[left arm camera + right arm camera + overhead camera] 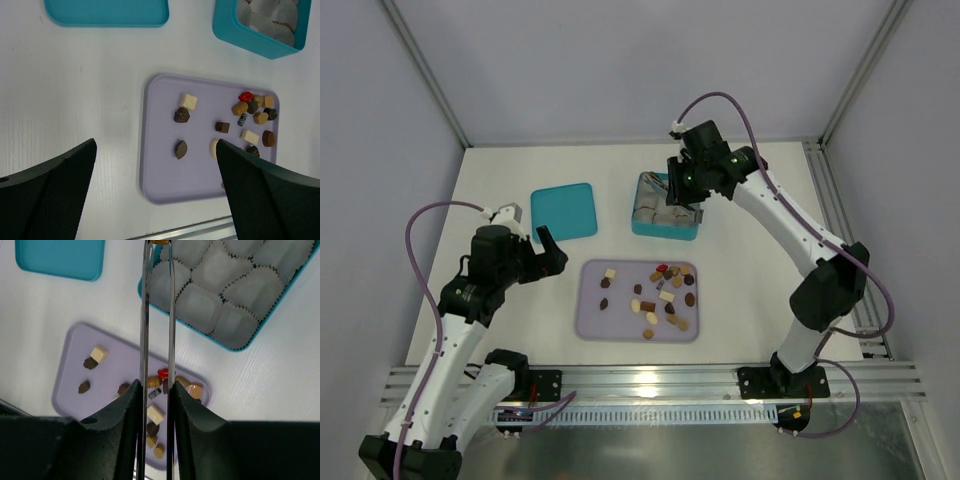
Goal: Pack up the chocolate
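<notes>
On a smooth, rounded lilac tray (pixel 165 172) lie round, oval, square chocolates (pixel 188 101).

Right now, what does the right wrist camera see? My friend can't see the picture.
The right pincer squeezes long metal tweezers whose tips hold a small tan candy at the picture's top edge, over a teal box of paper cups. Below sits a lilac tray scattered with chocolates, and a teal lid lies upper left.

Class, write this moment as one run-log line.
right gripper: shut on tweezers, tan chocolate at tips over teal box | left gripper: open, beside tray | chocolates: on lavender tray
</notes>
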`<state>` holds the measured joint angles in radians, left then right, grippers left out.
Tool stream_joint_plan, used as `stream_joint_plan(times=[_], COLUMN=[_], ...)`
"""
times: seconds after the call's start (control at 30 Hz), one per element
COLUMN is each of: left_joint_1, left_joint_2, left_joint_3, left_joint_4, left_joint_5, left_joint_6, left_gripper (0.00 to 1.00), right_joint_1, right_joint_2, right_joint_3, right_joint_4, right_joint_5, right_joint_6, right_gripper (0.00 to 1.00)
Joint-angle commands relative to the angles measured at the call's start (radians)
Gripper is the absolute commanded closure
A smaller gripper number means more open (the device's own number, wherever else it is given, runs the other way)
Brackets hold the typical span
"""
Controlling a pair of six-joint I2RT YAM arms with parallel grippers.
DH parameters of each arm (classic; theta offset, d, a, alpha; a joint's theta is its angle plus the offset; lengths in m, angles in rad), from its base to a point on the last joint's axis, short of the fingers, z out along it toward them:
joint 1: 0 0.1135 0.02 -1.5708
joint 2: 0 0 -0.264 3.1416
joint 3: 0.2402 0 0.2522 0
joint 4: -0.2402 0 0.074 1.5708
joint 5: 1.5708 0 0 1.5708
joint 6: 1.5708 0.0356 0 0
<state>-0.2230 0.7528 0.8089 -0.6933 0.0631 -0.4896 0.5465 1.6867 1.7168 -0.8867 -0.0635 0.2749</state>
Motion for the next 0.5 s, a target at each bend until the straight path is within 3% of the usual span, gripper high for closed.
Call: stream_joint_plan(times=[0.0,0.27,0.47], left_joint_1=[-0.007,-0.012,-0.016], left_joint_2=[-0.003,-0.003,0.002], left_joint_3=[0.001,0.001,0.001], left_joint_4=[0.014,0.014,0.012], left_joint_5=[-0.014,-0.017,-0.019], left_joint_6=[0.002,0.002,0.000], left_gripper=[0.00,0.00,0.00], right_joint_1=[-0.026,-0.063,-0.066], right_joint_2=[0.130,0.320,0.376], right_joint_3=[0.142,0.320,0.334], right_joint_4=[0.017,-0.011,0.005], right_joint_5=[0.005,0.059,0.059], right_joint_6=[-0.026,-0.037,-0.037], right_gripper=[0.76,0.76,0.76])
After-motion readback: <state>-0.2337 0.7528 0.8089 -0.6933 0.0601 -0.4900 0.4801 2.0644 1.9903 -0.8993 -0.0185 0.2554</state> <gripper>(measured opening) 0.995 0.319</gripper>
